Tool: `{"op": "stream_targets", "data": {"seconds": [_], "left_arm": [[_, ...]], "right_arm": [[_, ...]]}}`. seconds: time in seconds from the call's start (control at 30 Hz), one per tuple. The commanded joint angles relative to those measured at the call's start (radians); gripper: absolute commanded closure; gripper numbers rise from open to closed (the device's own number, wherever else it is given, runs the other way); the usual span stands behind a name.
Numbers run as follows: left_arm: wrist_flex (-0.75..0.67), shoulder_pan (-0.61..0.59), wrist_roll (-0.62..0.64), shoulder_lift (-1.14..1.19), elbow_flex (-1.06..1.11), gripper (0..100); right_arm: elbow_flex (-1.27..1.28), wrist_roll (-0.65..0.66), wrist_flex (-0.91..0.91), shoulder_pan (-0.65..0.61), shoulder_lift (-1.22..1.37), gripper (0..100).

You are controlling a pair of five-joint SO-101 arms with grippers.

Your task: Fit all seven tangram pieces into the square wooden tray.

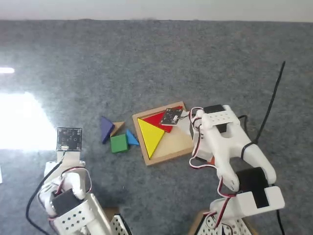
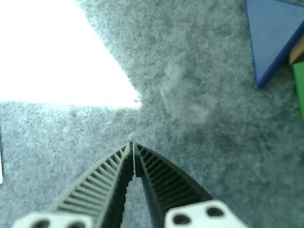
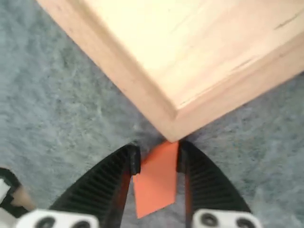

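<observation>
The square wooden tray [image 1: 168, 152] lies mid-table and holds a yellow triangle [image 1: 149, 135] and a red triangle [image 1: 155, 119]. To its left on the carpet lie a dark blue triangle [image 1: 106, 128], a tan piece [image 1: 117, 128], a green square [image 1: 119, 143] and a small blue triangle [image 1: 132, 138]. My right gripper [image 3: 157, 151] is partly open around an orange piece [image 3: 156, 179], whose tip touches a corner of the tray [image 3: 172, 114]. My left gripper [image 2: 133, 142] is shut with nothing in it, low over bare carpet, apart from the dark blue triangle [image 2: 273, 35].
The right arm [image 1: 222, 134] leans over the tray's right side. The left arm [image 1: 66, 196] stands at the near left. A bright glare patch [image 1: 22, 122] covers the carpet at the left. Grey carpet stretches open behind the tray.
</observation>
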Motion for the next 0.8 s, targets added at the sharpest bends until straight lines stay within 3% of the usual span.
{"op": "stream_targets", "data": {"seconds": [0.0,0.2,0.37,0.57,0.7,0.77], "left_arm": [[0.008,0.008,0.009,0.002,-0.007,99],[0.008,0.008,0.009,0.002,-0.007,99],[0.008,0.008,0.009,0.002,-0.007,99],[0.008,0.008,0.009,0.002,-0.007,99],[0.008,0.008,0.009,0.002,-0.007,99],[0.008,0.008,0.009,0.002,-0.007,99]], "right_arm": [[-0.02,0.006,0.053,0.004,-0.027,72.7],[0.011,0.048,0.128,0.035,-0.145,75.7],[0.089,0.069,0.021,0.119,-0.133,77.9],[0.12,0.058,-0.054,0.12,-0.054,78.2],[0.12,-0.028,-0.124,0.12,-0.002,79.6],[0.117,-0.064,-0.128,0.12,0.004,85.0]]}}
